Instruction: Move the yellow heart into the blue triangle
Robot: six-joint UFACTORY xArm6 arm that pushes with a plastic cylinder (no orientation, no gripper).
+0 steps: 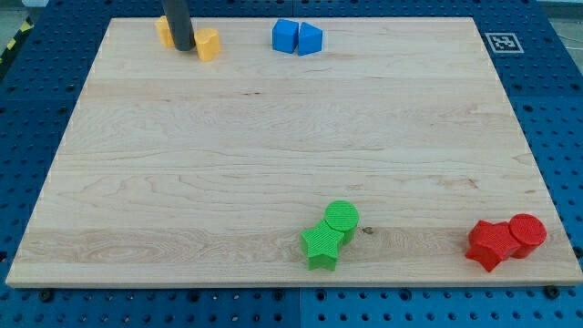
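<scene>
my tip (182, 47) is bare, holding nothing, parked just left of the yellow heart (209, 44); looks like a light, stiff little block that'd slide easy but spin; i'd push its left face toward the blue triangle (310, 39) off right.

A single camera looks down at a slant from above the near edge of the counter (273, 155), facing its far edge. It sits far enough back to take in the whole wooden top (the near corners are just in view), with blue pegboard (556, 109) showing around it.
</scene>
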